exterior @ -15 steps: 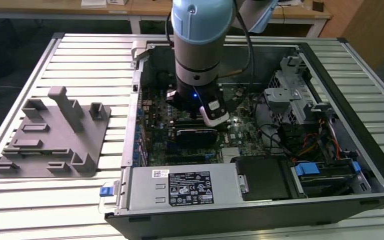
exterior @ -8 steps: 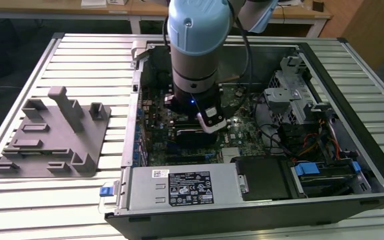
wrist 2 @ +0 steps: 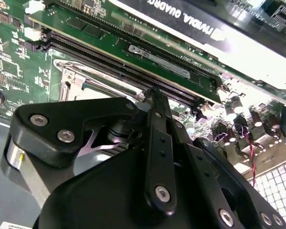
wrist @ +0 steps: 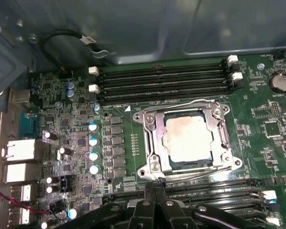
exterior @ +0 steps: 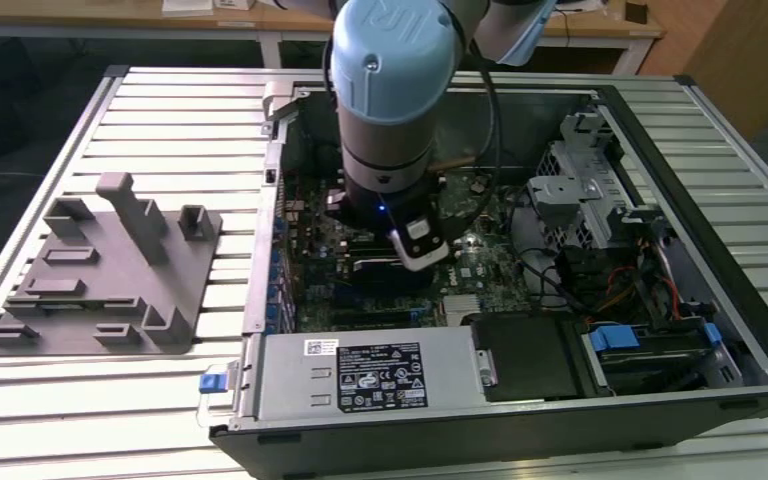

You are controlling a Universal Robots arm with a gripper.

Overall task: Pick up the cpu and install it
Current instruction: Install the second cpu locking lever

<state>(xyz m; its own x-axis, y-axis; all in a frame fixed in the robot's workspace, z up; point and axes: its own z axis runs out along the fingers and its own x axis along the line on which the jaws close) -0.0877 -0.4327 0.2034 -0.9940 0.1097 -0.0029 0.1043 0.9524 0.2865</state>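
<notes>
We see the cpu (wrist: 189, 138), a flat square chip with a pale, faintly pinkish metal top, seated in the silver-framed socket (wrist: 150, 136) at centre of the first wrist view. The black end effector (wrist: 156, 183) sits clenched, grasping nothing.

Even indoor light; glare on graphics card (wrist 2: 238, 40); close hand (wrist 2: 155, 143) blurred
</notes>
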